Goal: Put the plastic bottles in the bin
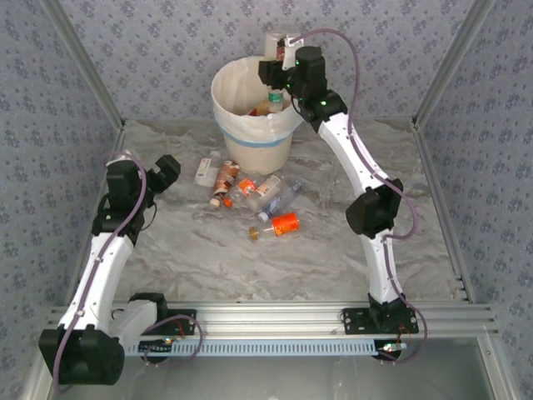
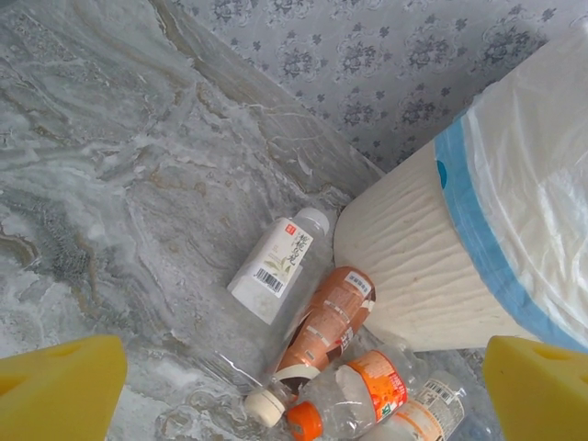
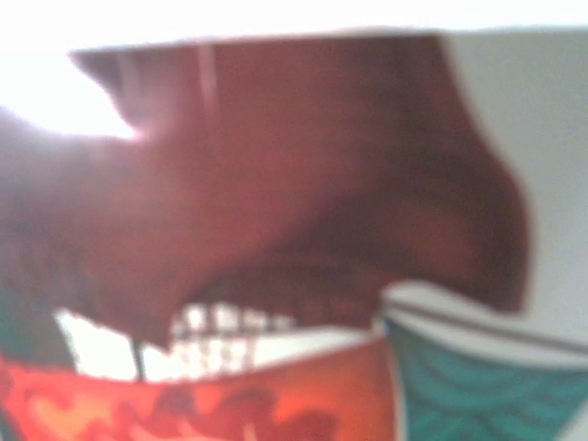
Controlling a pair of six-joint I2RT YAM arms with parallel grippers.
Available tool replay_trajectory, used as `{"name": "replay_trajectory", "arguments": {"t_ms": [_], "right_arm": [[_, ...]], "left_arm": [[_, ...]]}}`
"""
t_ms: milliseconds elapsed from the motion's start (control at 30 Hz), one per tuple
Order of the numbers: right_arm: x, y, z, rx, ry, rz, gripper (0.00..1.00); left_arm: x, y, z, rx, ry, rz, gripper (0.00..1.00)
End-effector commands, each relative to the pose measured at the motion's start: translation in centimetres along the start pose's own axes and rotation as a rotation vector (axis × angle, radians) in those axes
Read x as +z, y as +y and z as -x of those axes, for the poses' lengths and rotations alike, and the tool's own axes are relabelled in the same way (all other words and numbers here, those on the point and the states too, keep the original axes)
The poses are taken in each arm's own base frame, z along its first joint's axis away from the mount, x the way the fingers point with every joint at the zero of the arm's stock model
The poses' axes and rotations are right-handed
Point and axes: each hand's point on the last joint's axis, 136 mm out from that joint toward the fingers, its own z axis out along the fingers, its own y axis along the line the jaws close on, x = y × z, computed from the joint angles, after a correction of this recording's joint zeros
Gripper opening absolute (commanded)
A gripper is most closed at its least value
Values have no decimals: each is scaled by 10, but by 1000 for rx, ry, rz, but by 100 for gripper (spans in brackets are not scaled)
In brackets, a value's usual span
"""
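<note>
My right pincer (image 1: 276, 77) hangs over the bin (image 1: 250, 142), can't tell if it's gripping. Some bottles (image 1: 268, 105) inside under it, but a pile (image 1: 250, 193) waits on the table (image 1: 200, 254), down-left.

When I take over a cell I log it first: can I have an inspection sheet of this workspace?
Surface: marbled grey table, no spill seen.
Job's things: bin at the far middle, with some bottles inside; more bottles lie on the table in front of it.
Clutter: nothing seen.
Grippers: left gripper open and empty, left of the loose bottles; right gripper over the bin, its wrist view too blurred to tell open from shut.
Cables: a purple cable runs along each arm and loops at the base.
Surroundings: patterned walls, metal rail at the near edge.
</note>
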Motion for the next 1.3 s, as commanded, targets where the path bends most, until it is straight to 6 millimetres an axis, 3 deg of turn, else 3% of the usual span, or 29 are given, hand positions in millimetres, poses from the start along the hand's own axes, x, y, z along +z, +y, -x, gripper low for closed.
{"name": "replay_trajectory", "arguments": {"t_ms": [0,133,233,400,633,833,1067,1267], "right_arm": [[-7,-18,-9,-49,62,-170,69],[-17,-10,-4,-112,80,-190,91],[-28,-7,5,-126,81,-180,97],[-46,1,11,-140,107,-140,100],[-67,16,0,-145,166,-78,100],[-98,27,-5,-124,162,-32,100],[-143,20,-20,-88,128,-35,100],[-176,4,-36,-67,115,-87,100]], "left_arm": [[1,-4,10,31,2,19,99],[13,-12,4,46,61,-14,99],[22,-14,-4,50,112,-30,99],[32,-14,-15,50,166,-47,99],[39,-13,-21,65,204,-45,99],[49,-7,-30,74,259,-12,100],[71,4,-44,77,347,35,100],[102,10,-66,91,490,48,99]]}}
